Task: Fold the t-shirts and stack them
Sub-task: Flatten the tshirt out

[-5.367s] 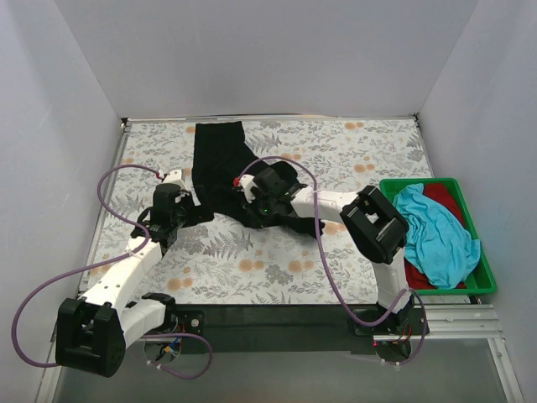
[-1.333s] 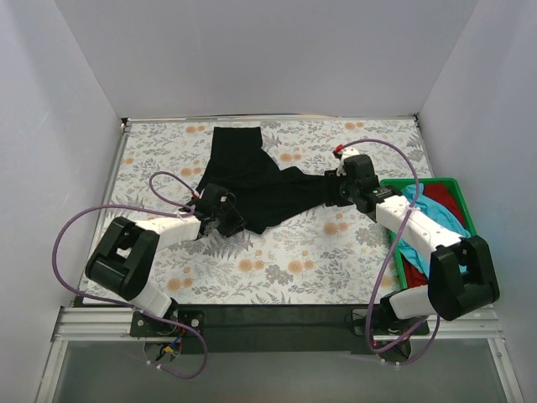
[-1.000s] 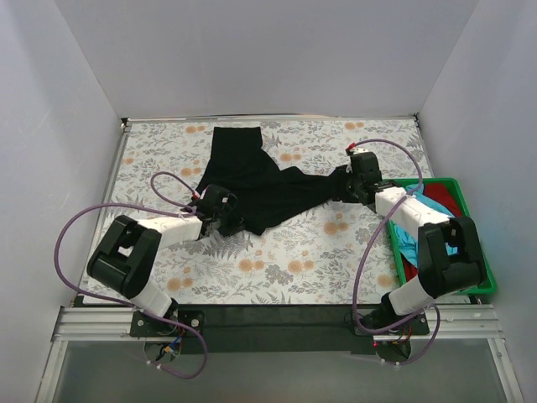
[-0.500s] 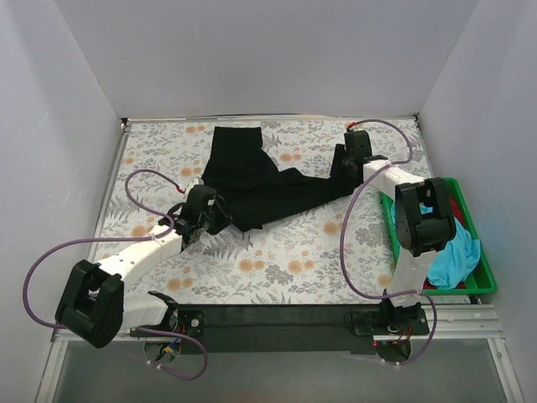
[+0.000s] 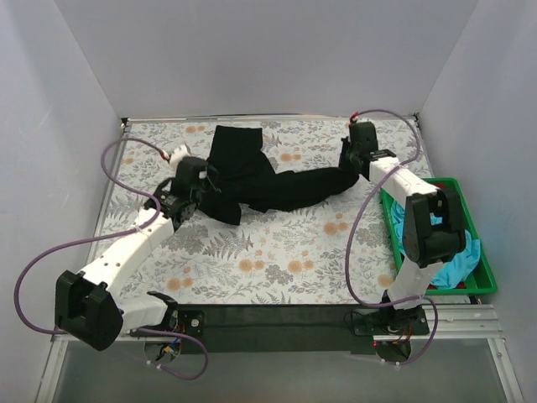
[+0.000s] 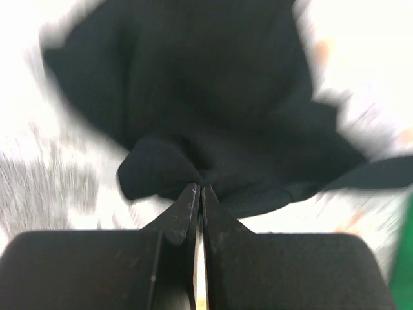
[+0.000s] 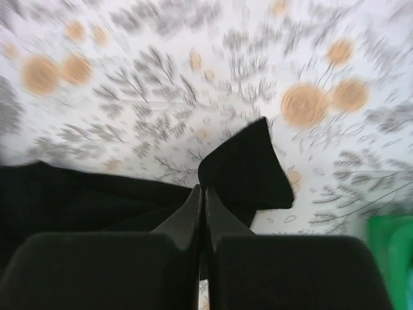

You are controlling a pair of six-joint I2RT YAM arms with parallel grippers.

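The black t-shirt (image 5: 277, 189) lies stretched across the back half of the floral table, bunched into a long band. My left gripper (image 5: 201, 183) is shut on its left end; in the left wrist view the cloth (image 6: 206, 97) bunches at the pinched tips of that gripper (image 6: 199, 187). My right gripper (image 5: 351, 166) is shut on the right end, where a black flap (image 7: 248, 168) sticks out past its closed tips (image 7: 203, 188). A turquoise t-shirt (image 5: 460, 254) lies in the tray over a red one (image 5: 463, 206), partly hidden by the right arm.
The green plastic tray (image 5: 487, 281) stands at the table's right edge, beside the right arm's elbow; its corner shows in the right wrist view (image 7: 392, 258). White walls close in the table at the left, back and right. Purple cables loop from both arms.
My left gripper went from open to shut on the shirt's left end and moved toward the back. My right arm moved right and back, drawing the shirt out long.
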